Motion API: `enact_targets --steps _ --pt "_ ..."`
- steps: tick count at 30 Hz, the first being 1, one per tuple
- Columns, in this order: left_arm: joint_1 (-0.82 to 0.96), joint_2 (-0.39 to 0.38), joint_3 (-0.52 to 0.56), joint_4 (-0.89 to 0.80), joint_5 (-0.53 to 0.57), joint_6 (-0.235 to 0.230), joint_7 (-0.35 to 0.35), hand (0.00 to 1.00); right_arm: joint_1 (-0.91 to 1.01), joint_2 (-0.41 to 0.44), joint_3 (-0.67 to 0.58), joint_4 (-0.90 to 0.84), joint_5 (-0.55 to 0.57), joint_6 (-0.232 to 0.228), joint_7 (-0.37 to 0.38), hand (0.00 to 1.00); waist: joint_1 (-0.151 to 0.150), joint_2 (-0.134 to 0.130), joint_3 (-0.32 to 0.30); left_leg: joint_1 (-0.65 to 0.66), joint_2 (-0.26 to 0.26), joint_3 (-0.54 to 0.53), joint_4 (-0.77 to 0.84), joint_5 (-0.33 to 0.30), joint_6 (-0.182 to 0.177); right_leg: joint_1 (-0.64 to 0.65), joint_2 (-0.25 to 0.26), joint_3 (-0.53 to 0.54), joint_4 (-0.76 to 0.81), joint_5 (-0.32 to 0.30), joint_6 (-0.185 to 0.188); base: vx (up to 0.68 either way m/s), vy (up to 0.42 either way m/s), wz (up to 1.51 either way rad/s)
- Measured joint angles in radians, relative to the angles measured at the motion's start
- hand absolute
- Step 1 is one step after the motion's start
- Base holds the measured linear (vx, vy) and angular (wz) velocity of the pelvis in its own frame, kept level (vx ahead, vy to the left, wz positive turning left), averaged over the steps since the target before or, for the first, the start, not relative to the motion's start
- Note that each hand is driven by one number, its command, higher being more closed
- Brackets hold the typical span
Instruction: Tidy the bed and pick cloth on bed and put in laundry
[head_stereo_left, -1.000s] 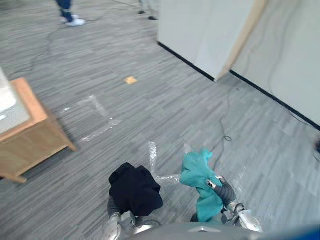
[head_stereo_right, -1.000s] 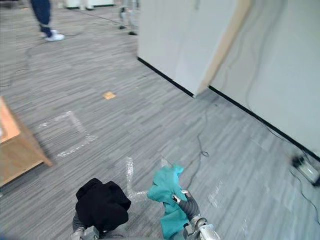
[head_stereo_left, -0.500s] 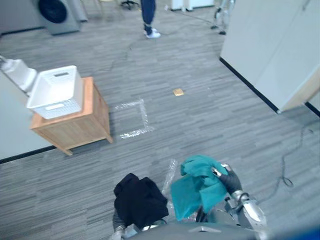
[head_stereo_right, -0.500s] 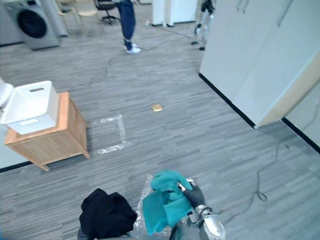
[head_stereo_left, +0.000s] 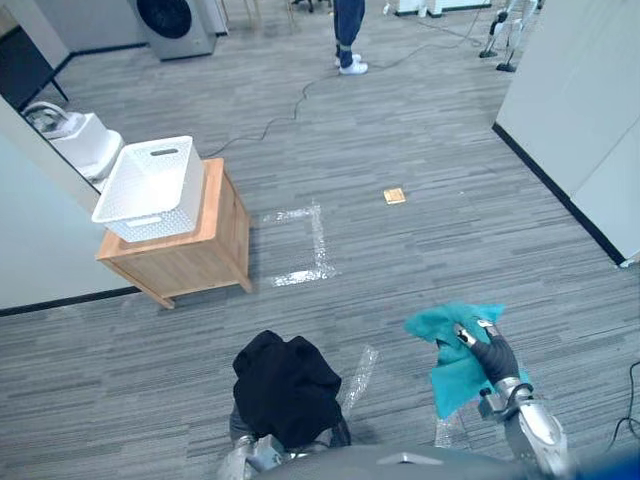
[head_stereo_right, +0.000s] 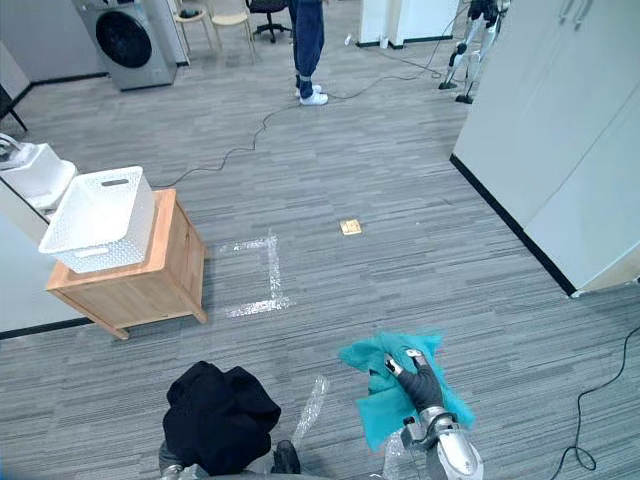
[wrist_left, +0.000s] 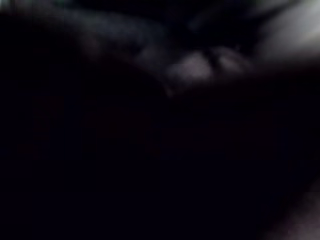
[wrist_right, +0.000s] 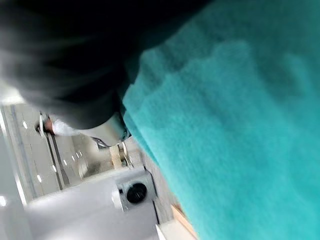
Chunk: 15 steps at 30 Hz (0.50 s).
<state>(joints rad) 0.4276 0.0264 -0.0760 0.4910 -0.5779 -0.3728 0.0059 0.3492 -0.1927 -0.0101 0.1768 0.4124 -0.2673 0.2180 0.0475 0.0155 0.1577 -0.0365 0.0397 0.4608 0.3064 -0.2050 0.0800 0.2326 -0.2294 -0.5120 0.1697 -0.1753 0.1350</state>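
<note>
Teal cloth is bunched at the lower right of the frame, clamped in the curled fingers of the right hand. Black cloth is draped over the left hand at bottom centre, so that grip can't be told tbh. Both should be carried to the white basket on the wooden desk at upper left, and let go only once above the rim.

No legible text, label, brand, number or sign anywhere. On floor, upper centre of frame, small tan square: any print too small to read.
</note>
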Motion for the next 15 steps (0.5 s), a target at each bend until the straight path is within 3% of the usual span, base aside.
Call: enact_targets --steps 1,2,3,5,6,10,12,13,15 --pt "-0.008 0.005 0.0 -0.001 0.0 0.005 0.0 1.0 0.002 0.012 -0.016 0.001 0.008 0.004 -0.013 1.0 0.0 -0.012 -0.003 0.02 -0.018 0.0 -0.011 -0.021 0.011 -0.018 -0.031 0.02 0.08 -0.029 0.026 0.2 0.132 0.14" --pt "-0.019 0.018 -0.001 -0.005 0.002 0.013 0.0 1.0 0.01 0.038 -0.039 0.003 0.009 0.006 -0.034 1.0 -0.006 -0.036 -0.009 0.044 -0.052 -0.006 -0.025 -0.049 0.022 -0.095 -0.105 0.068 0.312 -0.07 0.025 0.21 0.127 0.2" --pt "-0.021 0.032 -0.001 -0.015 0.012 0.014 0.001 1.0 0.012 0.051 -0.042 0.003 0.009 0.005 -0.039 1.0 -0.006 -0.052 -0.003 0.072 -0.073 -0.013 -0.029 -0.066 0.02 -0.163 -0.157 0.109 0.49 -0.06 0.0 0.22 0.101 0.23" --pt "-0.017 0.067 -0.003 -0.045 0.049 0.016 0.007 1.0 0.04 0.081 -0.044 0.005 0.009 0.004 -0.042 1.0 -0.026 -0.08 -0.004 0.129 -0.108 -0.048 -0.053 -0.089 0.016 -0.279 -0.212 0.194 0.783 -0.045 -0.023 0.23 0.033 0.38" --pt "-0.009 0.079 -0.004 -0.061 0.061 0.016 0.019 1.0 0.068 0.097 -0.044 0.006 0.009 0.003 -0.041 1.0 -0.036 -0.086 -0.008 0.163 -0.111 -0.072 -0.067 -0.094 0.017 -0.322 -0.209 0.212 0.882 -0.05 -0.026 0.23 0.019 0.53" --pt "-0.024 0.102 -0.003 -0.087 0.118 0.012 0.097 1.0 0.086 0.104 -0.038 0.006 0.006 -0.003 -0.003 1.0 -0.061 -0.078 -0.007 0.225 -0.107 -0.118 -0.114 -0.096 0.015 -0.469 -0.185 0.217 0.886 -0.072 -0.056 0.28 -0.01 0.44" --pt "-0.043 0.102 -0.003 -0.087 0.121 0.012 0.128 1.0 0.088 0.103 -0.036 0.006 0.005 -0.004 0.015 1.0 -0.071 -0.057 -0.001 0.261 -0.082 -0.161 -0.134 -0.094 0.009 -0.5 -0.122 0.217 0.784 -0.09 -0.048 0.34 -0.118 0.57" --pt "-0.062 0.102 -0.003 -0.087 0.12 0.011 0.137 1.0 0.087 0.103 -0.035 0.006 0.005 -0.004 0.016 1.0 -0.088 -0.04 0.002 0.276 -0.05 -0.204 -0.136 -0.099 -0.002 -0.512 -0.065 0.226 0.688 -0.091 -0.047 0.32 -0.178 0.98" --pt "-0.091 0.104 -0.007 -0.087 0.123 0.005 0.151 1.0 0.088 0.102 -0.021 0.006 0.006 -0.009 0.016 1.0 -0.105 -0.033 0.003 0.297 -0.014 -0.255 -0.143 -0.099 -0.022 -0.53 0.006 0.259 0.514 -0.071 -0.031 0.3 -0.207 1.03"
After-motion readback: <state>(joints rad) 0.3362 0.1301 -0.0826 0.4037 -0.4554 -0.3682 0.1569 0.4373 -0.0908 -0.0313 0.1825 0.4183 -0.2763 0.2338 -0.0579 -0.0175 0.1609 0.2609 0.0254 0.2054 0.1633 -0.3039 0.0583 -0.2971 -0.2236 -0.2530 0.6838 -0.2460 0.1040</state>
